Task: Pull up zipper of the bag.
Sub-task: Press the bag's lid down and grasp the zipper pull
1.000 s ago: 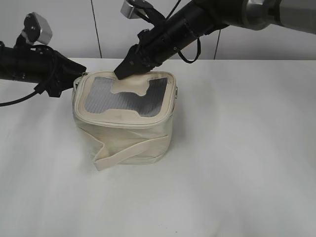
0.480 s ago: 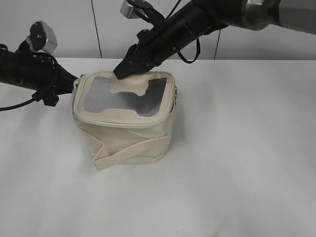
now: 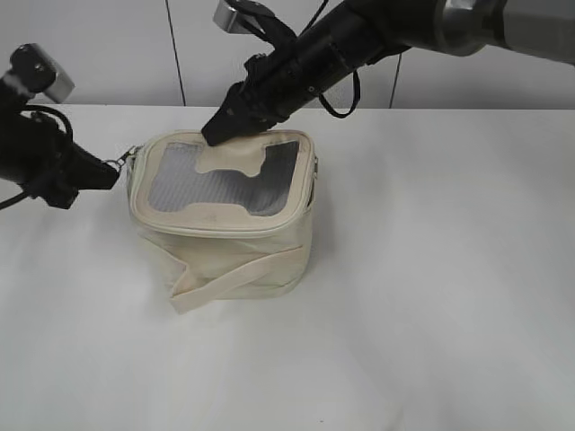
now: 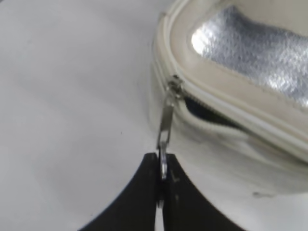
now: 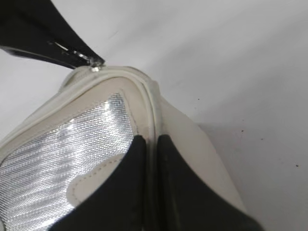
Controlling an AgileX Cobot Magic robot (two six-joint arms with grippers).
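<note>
The cream bag (image 3: 229, 242) with a grey H-shaped lid panel stands on the white table; its strap (image 3: 235, 278) hangs down the front. My left gripper (image 3: 110, 172) is shut on the silver pull (image 4: 165, 139) of a zipper slider (image 4: 175, 87) at the lid's left corner, pulling it taut away from the bag. The zipper track (image 4: 226, 113) gapes a little behind the slider. My right gripper (image 3: 216, 133) is shut on the lid's rear edge seam (image 5: 152, 108). The left gripper (image 5: 89, 58) and slider also show in the right wrist view.
White table (image 3: 431, 269) all around the bag, with a grey panelled wall (image 3: 135, 54) behind it. The right arm (image 3: 359, 40) reaches in from the upper right above the bag.
My left gripper has drawn back to the left, away from the bag, with the zipper pull in it. The bag has shifted slightly left. The right gripper stays on the lid's rear edge.
</note>
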